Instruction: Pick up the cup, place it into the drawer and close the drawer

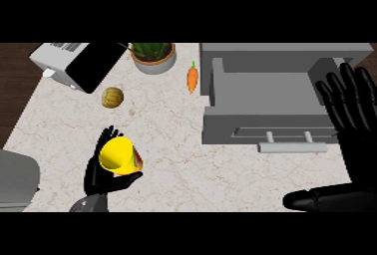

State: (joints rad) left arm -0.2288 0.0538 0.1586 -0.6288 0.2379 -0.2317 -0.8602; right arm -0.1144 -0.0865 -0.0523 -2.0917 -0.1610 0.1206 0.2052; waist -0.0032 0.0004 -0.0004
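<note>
**Six items on the counter, cup beside the left hand, drawer open**

1. Counter [191,164]: pale marbled top, bearing all that follows.
2. Toaster [70,64]: grey box with a dark face, far left corner, well apart from the work; no part in the task.
3. Left hand [103,174]: fingers nearly straight, open around the cup's side, which is why only part of the cup shows.
4. Cup [119,155]: yellow, mouth up, standing on the near left of the counter, well apart from the drawer. Judged: about to be grasped, not yet picked up.
5. Round brown vegetable [112,97]: lying loose beyond the cup; kind cannot be told.
6. Potted plant [153,56]: at the far edge, centre-left.
7. Carrot [192,78]: lying lengthwise just beside the drawer's left wall, not on the likely path from cup to drawer.
8. Drawer [261,92]: grey, pulled open toward the robot, handle [291,145] on its near front, its floor bare to receive the cup.
9. Right hand [350,107]: fingers straight and spread, holding nothing, at the right edge beside the drawer, resting. Judged: well placed to push the front shut once the cup is in.
</note>
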